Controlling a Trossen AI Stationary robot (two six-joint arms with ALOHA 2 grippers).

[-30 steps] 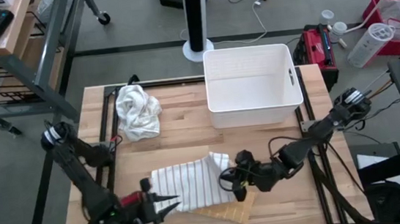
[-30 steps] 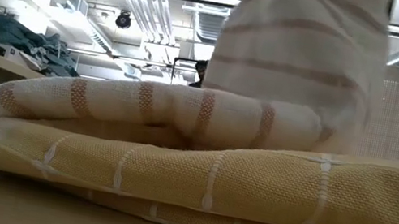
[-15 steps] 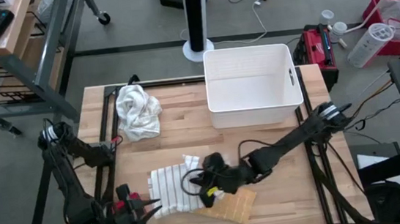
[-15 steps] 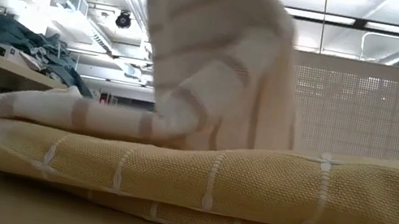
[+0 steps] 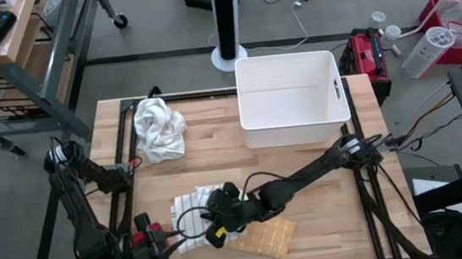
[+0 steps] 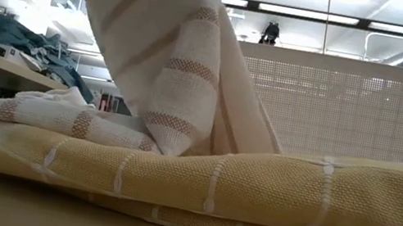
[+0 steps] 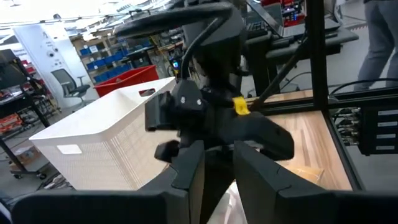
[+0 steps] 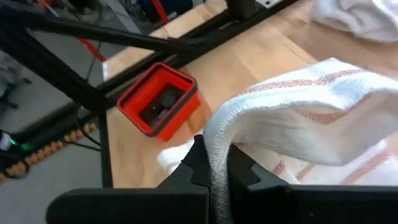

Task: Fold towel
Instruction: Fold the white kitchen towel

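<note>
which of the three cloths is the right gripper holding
The striped white towel, pinched by the right gripper; the crumpled white one lies apart, the yellow one underneath.

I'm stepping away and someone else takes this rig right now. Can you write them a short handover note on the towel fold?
Right gripper: shut on an edge of the white towel with tan stripes, lifted over the towel's left part, mid-fold.
Left gripper: at the table's front left corner, by the towel's left edge; grip unclear.
Things: the striped towel lies at front centre of the wooden table, partly over a folded yellow checked cloth. A crumpled white cloth sits at back left, a white plastic bin at back right.
Done: one edge carried across.
Left: lay it down, release, finish folding.
</note>
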